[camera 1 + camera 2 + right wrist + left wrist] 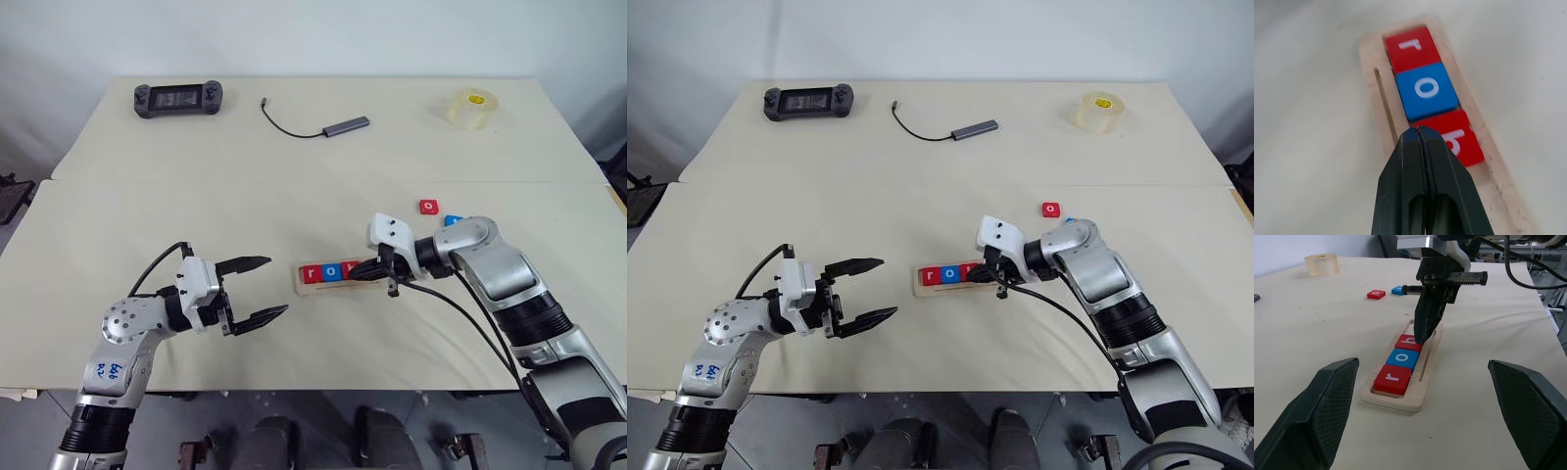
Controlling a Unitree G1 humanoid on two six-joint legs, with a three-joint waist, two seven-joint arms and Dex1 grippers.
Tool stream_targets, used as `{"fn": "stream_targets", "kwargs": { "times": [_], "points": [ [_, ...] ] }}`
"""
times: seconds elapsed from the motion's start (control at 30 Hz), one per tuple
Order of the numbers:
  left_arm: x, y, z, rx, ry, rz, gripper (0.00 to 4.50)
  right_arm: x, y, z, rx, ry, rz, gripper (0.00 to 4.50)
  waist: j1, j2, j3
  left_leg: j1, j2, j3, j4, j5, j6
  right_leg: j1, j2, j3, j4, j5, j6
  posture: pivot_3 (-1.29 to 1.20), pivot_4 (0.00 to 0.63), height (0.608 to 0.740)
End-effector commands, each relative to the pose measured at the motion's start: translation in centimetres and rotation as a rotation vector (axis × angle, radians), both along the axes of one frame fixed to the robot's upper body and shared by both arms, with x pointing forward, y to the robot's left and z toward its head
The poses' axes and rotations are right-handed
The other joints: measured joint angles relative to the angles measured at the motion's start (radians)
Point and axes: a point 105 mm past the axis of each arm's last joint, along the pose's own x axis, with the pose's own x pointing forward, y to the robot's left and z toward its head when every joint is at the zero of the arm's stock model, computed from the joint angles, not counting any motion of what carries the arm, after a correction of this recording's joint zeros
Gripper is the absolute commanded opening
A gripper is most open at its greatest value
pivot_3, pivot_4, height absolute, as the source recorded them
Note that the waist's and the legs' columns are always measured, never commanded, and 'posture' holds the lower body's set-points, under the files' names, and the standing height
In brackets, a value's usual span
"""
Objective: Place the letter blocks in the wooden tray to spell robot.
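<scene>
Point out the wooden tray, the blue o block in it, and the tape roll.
wooden tray (1425,387), left wrist view, bare side rim.
blue o block (1426,90), right wrist view, top face.
tape roll (472,108), left eye view, outer wall.

Wooden tray (1422,392) on table, holding red r block (1392,378), blue o block (1404,357), red b block (1462,142) in row (flat, touching). Red block (428,207), blue block (1397,290) lying apart beyond tray.
</scene>
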Motion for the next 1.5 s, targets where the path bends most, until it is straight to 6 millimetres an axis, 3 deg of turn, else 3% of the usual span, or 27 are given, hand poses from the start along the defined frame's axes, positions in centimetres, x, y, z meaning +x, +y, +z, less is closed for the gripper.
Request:
{"fn": "stream_targets", "kwargs": {
  "times": [0.03,0.17,0.3,0.43,0.57,0.77,1.13,1.5],
  "points": [
    [-0.1,0.0,0.9,-0.003,-0.042,0.000,4.50,0.4,-1.0,1.8,0.024,-0.053,-0.030,0.02,0.001,0.000,0.000,0.000,0.000,0.000,0.000,0.000,0.000,0.000,0.000,0.000,0.000,0.000,0.000,0.00,0.150,0.740],
    [-0.1,0.1,0.8,-0.004,-0.043,0.007,4.50,1.9,-2.9,1.3,-0.022,-0.069,-0.126,0.02,0.001,0.000,0.000,0.000,0.000,0.000,0.000,0.000,0.000,0.000,0.000,0.000,0.000,0.000,0.000,0.00,0.150,0.740],
    [-0.2,0.1,0.8,-0.005,-0.042,0.012,4.50,2.0,-3.4,0.4,-0.055,-0.057,-0.130,0.02,-0.001,0.000,0.000,0.000,0.000,0.000,0.000,0.000,0.000,0.000,0.000,0.000,0.000,0.000,0.000,0.00,0.150,0.740],
    [-0.2,0.2,0.8,-0.005,-0.044,0.017,4.50,2.0,-3.0,-0.5,-0.073,-0.048,-0.121,0.02,-0.001,0.000,0.000,0.000,0.000,0.000,0.000,0.000,0.000,0.000,0.000,0.000,0.000,0.000,0.000,0.00,0.150,0.740],
    [-0.2,0.2,0.8,-0.002,-0.045,0.020,4.50,1.4,-1.2,-0.4,-0.033,-0.035,-0.075,0.02,-0.002,0.000,0.000,0.000,0.001,0.000,0.000,0.000,0.000,0.000,0.000,0.000,0.000,0.000,0.000,0.00,0.150,0.740],
    [-0.1,0.1,0.8,-0.002,-0.044,0.018,4.50,1.0,-0.2,-0.4,-0.019,-0.032,-0.060,0.02,0.002,0.000,0.000,0.000,0.000,0.000,0.000,0.000,0.000,0.000,0.000,0.000,0.000,0.000,0.000,0.00,0.150,0.740],
    [0.1,-0.1,0.8,-0.004,-0.039,0.006,4.50,0.7,-2.6,-1.4,-0.085,-0.026,-0.100,0.02,0.002,0.000,0.000,0.000,0.000,0.000,0.000,0.000,0.000,0.001,0.000,0.000,0.000,0.000,0.000,0.00,0.150,0.740],
    [0.2,-0.2,0.9,-0.001,-0.041,0.000,4.50,-0.3,-2.0,-1.7,-0.063,-0.003,-0.085,0.02,0.001,0.000,0.000,0.000,0.000,0.000,0.000,0.000,0.000,0.001,0.000,0.000,0.000,0.000,0.000,0.00,0.150,0.740]
  ]
}}
